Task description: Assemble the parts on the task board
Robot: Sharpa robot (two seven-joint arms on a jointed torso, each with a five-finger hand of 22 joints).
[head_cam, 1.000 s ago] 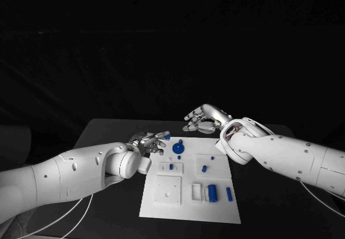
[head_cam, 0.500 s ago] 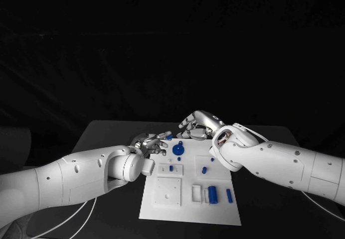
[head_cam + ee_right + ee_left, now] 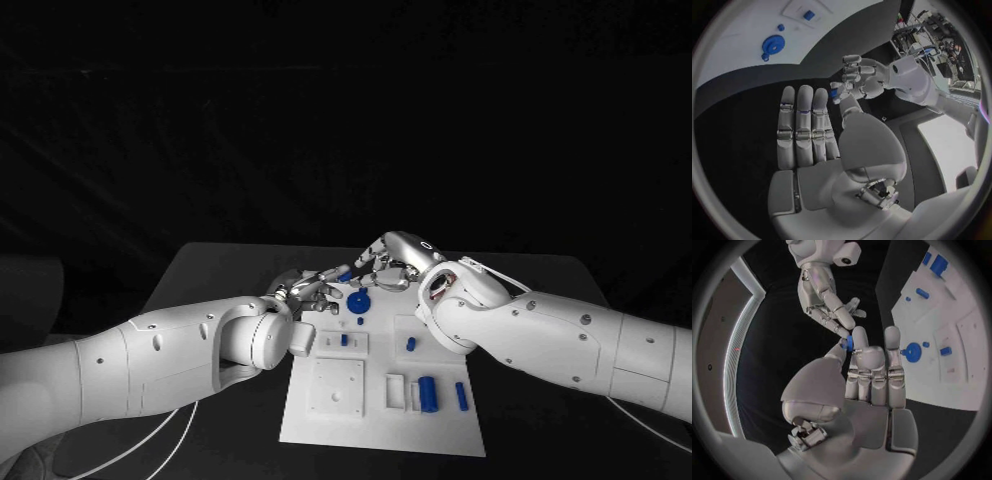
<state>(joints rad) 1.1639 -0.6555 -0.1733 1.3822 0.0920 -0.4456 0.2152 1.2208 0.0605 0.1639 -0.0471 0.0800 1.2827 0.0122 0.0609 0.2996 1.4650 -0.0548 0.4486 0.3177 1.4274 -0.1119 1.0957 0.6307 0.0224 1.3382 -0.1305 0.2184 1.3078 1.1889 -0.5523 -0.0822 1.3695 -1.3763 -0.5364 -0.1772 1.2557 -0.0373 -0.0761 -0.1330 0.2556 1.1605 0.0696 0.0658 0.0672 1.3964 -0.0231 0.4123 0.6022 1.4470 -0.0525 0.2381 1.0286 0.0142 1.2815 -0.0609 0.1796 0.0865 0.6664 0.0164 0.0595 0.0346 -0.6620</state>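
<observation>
The two hands meet above the far left corner of the white task board (image 3: 378, 400), over the black table (image 3: 216, 265). The left hand (image 3: 310, 291) pinches a small blue part (image 3: 847, 343) between its thumb and a fingertip, with some of its other fingers curled and the little finger apart. The right hand (image 3: 387, 262) reaches in from the far right; its thumb tip touches the same blue part, while its other fingers are extended side by side and hold nothing.

On the board, a round blue gear-like part (image 3: 358, 299) sits near the far edge, just near of the two hands. A small blue peg (image 3: 410, 343) stands in the middle of the board's right half. At the near right, a blue cylinder (image 3: 427, 390) lies beside a slimmer blue pin (image 3: 460, 394). A white square plate (image 3: 339, 383) lies at the near left.
</observation>
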